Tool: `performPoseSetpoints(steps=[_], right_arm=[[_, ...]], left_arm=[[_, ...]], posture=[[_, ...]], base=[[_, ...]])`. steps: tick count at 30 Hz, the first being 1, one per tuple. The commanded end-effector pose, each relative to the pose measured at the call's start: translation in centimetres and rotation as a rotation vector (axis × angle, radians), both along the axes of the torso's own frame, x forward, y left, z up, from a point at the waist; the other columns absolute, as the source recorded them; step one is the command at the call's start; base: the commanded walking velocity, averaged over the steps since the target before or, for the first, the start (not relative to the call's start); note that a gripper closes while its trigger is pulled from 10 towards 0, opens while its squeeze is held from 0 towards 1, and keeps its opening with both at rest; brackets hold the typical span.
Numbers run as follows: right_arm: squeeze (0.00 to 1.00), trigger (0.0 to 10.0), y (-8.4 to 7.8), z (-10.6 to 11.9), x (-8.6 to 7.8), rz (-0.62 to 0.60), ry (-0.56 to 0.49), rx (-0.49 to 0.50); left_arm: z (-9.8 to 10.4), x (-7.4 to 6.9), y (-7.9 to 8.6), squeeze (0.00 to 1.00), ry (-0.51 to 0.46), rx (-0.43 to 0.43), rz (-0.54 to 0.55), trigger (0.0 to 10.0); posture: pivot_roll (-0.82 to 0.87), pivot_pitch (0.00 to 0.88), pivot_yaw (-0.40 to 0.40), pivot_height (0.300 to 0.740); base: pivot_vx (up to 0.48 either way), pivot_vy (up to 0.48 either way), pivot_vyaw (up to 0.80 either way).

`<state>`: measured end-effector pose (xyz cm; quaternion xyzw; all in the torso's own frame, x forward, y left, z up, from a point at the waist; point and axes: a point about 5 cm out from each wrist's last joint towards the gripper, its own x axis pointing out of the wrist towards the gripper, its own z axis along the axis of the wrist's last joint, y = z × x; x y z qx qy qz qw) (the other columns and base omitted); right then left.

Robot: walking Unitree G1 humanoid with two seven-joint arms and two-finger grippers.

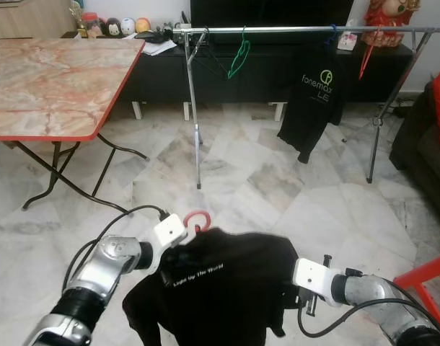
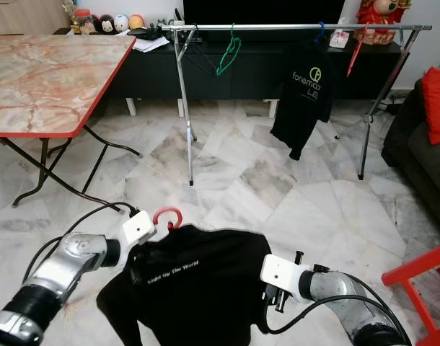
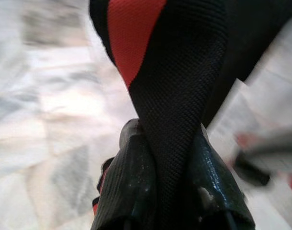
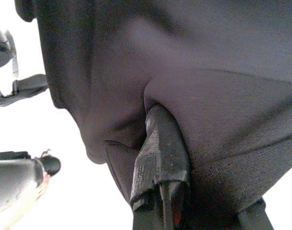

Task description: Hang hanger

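A black T-shirt (image 1: 220, 288) with white lettering hangs on a red hanger, whose hook (image 1: 197, 218) sticks up at the collar. Both arms hold it low in front of me. My left gripper (image 3: 170, 177) is shut on the shirt's left shoulder, with black fabric pinched between its fingers (image 3: 129, 182) and a red stripe of the fabric showing beyond. At the shirt's right side my right gripper (image 1: 288, 288) is buried in the cloth, one finger (image 4: 160, 153) pressed into a fold. A silver clothes rail (image 1: 306, 30) stands across the room ahead.
On the rail hang a green hanger (image 1: 239, 56), a black printed shirt (image 1: 317, 101) and a red hanger (image 1: 368, 54). A marble-top folding table (image 1: 47, 79) stands at left. A red chair (image 1: 429, 277) and a dark sofa (image 1: 422, 137) are at right.
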<state>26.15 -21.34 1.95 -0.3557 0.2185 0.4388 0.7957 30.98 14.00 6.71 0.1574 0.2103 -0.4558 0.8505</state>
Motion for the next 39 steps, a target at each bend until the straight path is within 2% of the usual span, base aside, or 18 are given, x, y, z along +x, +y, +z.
performPoseSetpoints(steps=[1,2,7,11,12,13,14,15,19,20,24,25,31,32,33,34,35,39], right_arm=[[0.0,0.0,0.1,-0.3,-0.5,0.03,0.024,-0.013],[0.0,0.0,0.2,-0.4,-0.6,0.032,0.026,-0.014],[0.0,0.0,0.5,-0.6,-0.8,0.037,0.029,-0.008],[0.0,0.0,0.6,-0.6,-0.8,0.039,0.03,-0.006],[0.0,0.0,0.6,-0.6,-0.8,0.039,0.03,-0.006],[0.0,0.0,0.8,-0.7,-0.9,0.039,0.03,-0.004],[0.0,0.0,0.9,-0.7,-0.9,0.04,0.03,-0.002],[0.0,0.0,1.0,-0.8,-0.9,0.041,0.031,0.0],[0.0,0.0,1.6,-1.0,-1.2,0.046,0.035,0.012],[0.0,0.0,1.6,-1.0,-1.2,0.043,0.035,0.013],[0.0,0.0,1.4,-1.1,-1.3,0.039,0.035,0.007],[0.0,0.0,1.2,-1.0,-1.2,0.036,0.033,0.005],[0.0,0.0,0.8,-0.7,-1.0,0.029,0.028,-0.007],[0.0,4.0,0.5,-0.7,-1.1,0.035,0.036,-0.021],[0.0,4.0,0.4,-0.7,-1.1,0.039,0.04,-0.028],[0.0,8.2,0.3,-0.7,-1.2,0.042,0.042,-0.034],[0.0,10.0,0.2,-0.7,-1.2,0.046,0.043,-0.041],[0.0,10.0,-0.1,-0.6,-1.0,0.053,0.036,-0.063]], left_arm=[[2.1,2.0,1.9,0.0,-0.119,-0.014,0.195,0.0],[2.8,2.9,1.8,0.0,-0.169,-0.072,0.3,0.0],[3.6,4.3,2.5,0.0,-0.224,-0.126,0.521,0.2],[4.0,4.5,2.3,0.0,-0.226,-0.227,0.582,0.4],[4.2,4.6,2.1,0.0,-0.236,-0.251,0.594,1.8],[4.5,4.8,1.8,0.0,-0.244,-0.317,0.634,6.2],[4.7,4.8,1.6,0.0,-0.242,-0.356,0.644,6.5],[4.8,4.8,1.3,0.0,-0.235,-0.389,0.644,9.8],[5.2,4.3,-0.4,0.0,-0.229,-0.437,0.493,10.0],[5.2,3.5,-1.2,0.0,-0.241,-0.39,0.324,10.0],[4.9,2.0,-1.7,0.0,-0.219,-0.288,0.069,10.0],[4.5,1.4,-1.3,0.0,-0.203,-0.21,-0.032,10.0],[3.6,0.2,-0.3,0.0,-0.134,-0.086,-0.198,10.0],[3.5,-0.4,0.4,0.0,-0.104,-0.034,-0.271,10.0],[3.5,-0.6,0.6,0.0,-0.093,-0.02,-0.295,10.0],[3.6,-0.8,0.8,0.0,-0.09,-0.008,-0.313,10.0],[3.7,-0.9,0.9,0.0,-0.096,0.003,-0.331,10.0],[3.6,-1.1,0.7,0.0,-0.196,0.134,-0.425,10.0]], posture=[[-0.11,0.0,-0.022,0.74],[-0.11,0.0,-0.024,0.74],[-0.11,0.0,-0.024,0.74],[-0.11,0.0,-0.022,0.74],[-0.11,0.0,-0.023,0.74],[-0.11,0.0,-0.024,0.74],[-0.11,0.0,-0.024,0.74],[-0.11,0.0,-0.024,0.74],[-0.12,0.0,-0.019,0.74],[-0.11,0.0,-0.015,0.74],[-0.11,0.0,-0.008,0.74],[-0.11,0.0,-0.007,0.74],[-0.11,0.0,-0.003,0.74],[-0.11,0.0,-0.004,0.74],[-0.11,0.0,-0.006,0.74],[-0.11,0.0,-0.007,0.74],[-0.11,0.0,-0.007,0.74],[-0.1,0.0,-0.015,0.74]], base=[[0.0,0.0,0.0],[0.0,0.0,0.0],[0.0,0.0,0.0],[0.0,0.0,0.0],[0.0,0.0,0.0],[0.0,0.0,0.0],[0.0,0.0,0.0],[0.0,0.0,0.0],[0.0,0.0,0.0],[0.0,0.0,0.0],[0.0,0.0,0.0],[0.0,0.0,0.0],[0.0,0.0,0.0],[0.0,0.0,0.0],[0.0,0.0,0.0],[0.0,0.0,0.0],[0.0,0.0,0.0],[0.0,0.0,0.0]])
